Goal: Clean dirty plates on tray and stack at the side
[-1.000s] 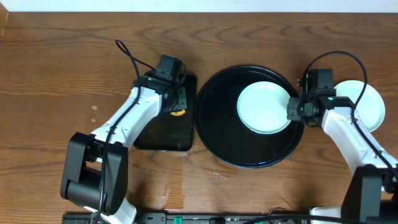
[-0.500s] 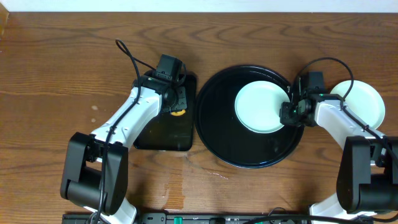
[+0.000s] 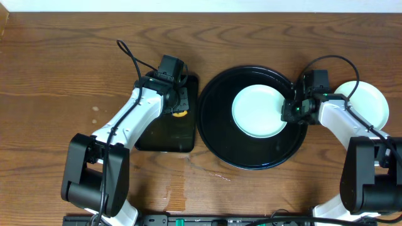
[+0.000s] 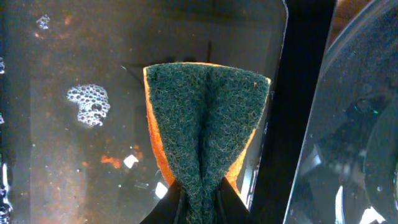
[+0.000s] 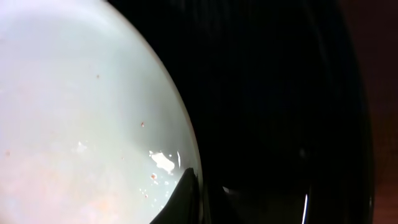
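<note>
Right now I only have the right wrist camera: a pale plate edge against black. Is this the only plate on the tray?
Observer: Yes, just one plate lies on the round tray.
Operator: Any plates off the tray?
Observer: A second plate, also pale, sits on the table just right of the tray.
Operator: Where is the left arm?
Observer: Over the small rectangular tray, where the left gripper pinches a folded green and orange sponge.
</note>
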`<state>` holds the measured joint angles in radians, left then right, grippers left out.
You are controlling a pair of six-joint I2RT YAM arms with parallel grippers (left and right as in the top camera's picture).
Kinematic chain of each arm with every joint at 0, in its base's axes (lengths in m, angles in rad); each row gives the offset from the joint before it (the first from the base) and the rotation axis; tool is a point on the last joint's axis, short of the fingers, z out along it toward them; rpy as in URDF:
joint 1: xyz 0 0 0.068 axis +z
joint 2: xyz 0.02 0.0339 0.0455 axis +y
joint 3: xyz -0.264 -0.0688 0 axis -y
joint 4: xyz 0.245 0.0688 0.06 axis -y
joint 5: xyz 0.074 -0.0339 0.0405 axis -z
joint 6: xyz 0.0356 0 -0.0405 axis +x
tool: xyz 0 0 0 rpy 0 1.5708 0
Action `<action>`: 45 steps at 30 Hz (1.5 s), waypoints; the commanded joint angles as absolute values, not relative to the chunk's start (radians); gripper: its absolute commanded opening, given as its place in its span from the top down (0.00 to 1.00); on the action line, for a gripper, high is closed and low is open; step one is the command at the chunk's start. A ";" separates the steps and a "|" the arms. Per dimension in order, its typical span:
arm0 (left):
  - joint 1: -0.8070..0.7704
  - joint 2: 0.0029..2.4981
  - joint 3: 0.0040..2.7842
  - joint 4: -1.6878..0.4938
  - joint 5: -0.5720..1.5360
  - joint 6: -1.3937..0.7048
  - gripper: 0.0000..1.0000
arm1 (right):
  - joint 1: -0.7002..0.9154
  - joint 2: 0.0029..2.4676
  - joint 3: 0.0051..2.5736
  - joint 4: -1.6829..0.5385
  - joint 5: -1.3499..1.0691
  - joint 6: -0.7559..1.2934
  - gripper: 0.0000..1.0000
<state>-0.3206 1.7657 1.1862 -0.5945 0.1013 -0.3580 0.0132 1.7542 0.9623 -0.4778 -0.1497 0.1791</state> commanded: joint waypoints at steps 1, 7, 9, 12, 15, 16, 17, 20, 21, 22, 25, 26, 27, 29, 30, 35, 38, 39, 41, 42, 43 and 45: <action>-0.315 1.766 1.182 -0.595 0.093 -0.341 0.86 | 0.014 1.754 0.962 -0.453 -0.155 0.164 0.99; -0.315 1.766 1.182 -0.594 0.093 -0.341 0.86 | 0.015 1.654 0.962 -0.400 -0.218 0.106 0.99; -0.315 1.766 1.182 -0.594 0.093 -0.341 0.86 | 0.015 1.602 0.962 -0.398 -0.222 0.087 0.99; -0.315 1.766 1.182 -0.593 0.093 -0.341 0.85 | 0.015 1.538 0.962 -0.398 -0.227 0.042 0.99; -0.315 1.766 1.182 -0.594 0.093 -0.341 0.85 | 0.015 1.483 0.962 -0.393 -0.225 -0.012 0.99; -0.315 1.766 1.181 -0.594 0.093 -0.342 0.85 | 0.015 1.468 0.962 -0.391 -0.225 -0.030 0.99; -0.315 1.766 1.182 -0.594 0.093 -0.341 0.85 | 0.015 1.454 0.962 -0.387 -0.225 -0.051 0.99; -0.315 1.766 1.182 -0.594 0.093 -0.341 0.85 | 0.015 1.419 0.962 -0.374 -0.220 -0.134 0.99; -0.315 1.766 1.182 -0.594 0.093 -0.341 0.85 | 0.016 1.409 0.962 -0.369 -0.207 -0.152 0.99; -0.315 1.766 1.182 -0.594 0.093 -0.341 0.85 | 0.018 1.399 0.962 -0.366 -0.187 -0.174 0.99; -0.315 1.766 1.182 -0.594 0.093 -0.341 0.85 | 0.030 1.377 0.962 -0.358 -0.138 -0.230 0.99; -0.315 1.766 1.182 -0.594 0.093 -0.341 0.85 | 0.034 1.371 0.962 -0.354 -0.124 -0.248 0.99; -0.315 1.766 1.181 -0.594 0.093 -0.341 0.85 | 0.038 1.365 0.962 -0.350 -0.112 -0.267 0.99; -0.315 1.766 1.181 -0.594 0.093 -0.342 0.85 | 0.052 1.353 0.962 -0.343 -0.079 -0.303 0.99; -0.315 1.766 1.182 -0.594 0.093 -0.342 0.85 | 0.061 1.348 0.962 -0.339 -0.057 -0.316 0.99; -0.315 1.766 1.182 -0.594 0.093 -0.341 0.85 | 0.144 1.324 0.962 -0.330 0.067 -0.389 0.99; -0.315 1.766 1.182 -0.594 0.093 -0.342 0.85 | 0.208 1.314 0.962 -0.321 0.168 -0.411 0.99; -0.315 1.766 1.182 -0.594 0.093 -0.342 0.85 | 0.233 1.313 0.962 -0.317 0.208 -0.422 0.99; -0.315 1.766 1.182 -0.594 0.093 -0.341 0.85 | 0.271 1.313 0.962 -0.309 0.273 -0.441 0.99; -0.315 1.766 1.182 -0.594 0.093 -0.341 0.85 | 0.290 1.313 0.962 -0.306 0.301 -0.452 0.99; -0.315 1.766 1.182 -0.594 0.093 -0.341 0.85 | 0.307 1.313 0.962 -0.302 0.329 -0.459 0.99; -0.315 1.766 1.182 -0.594 0.093 -0.341 0.85 | 0.344 1.313 0.962 -0.290 0.396 -0.462 0.99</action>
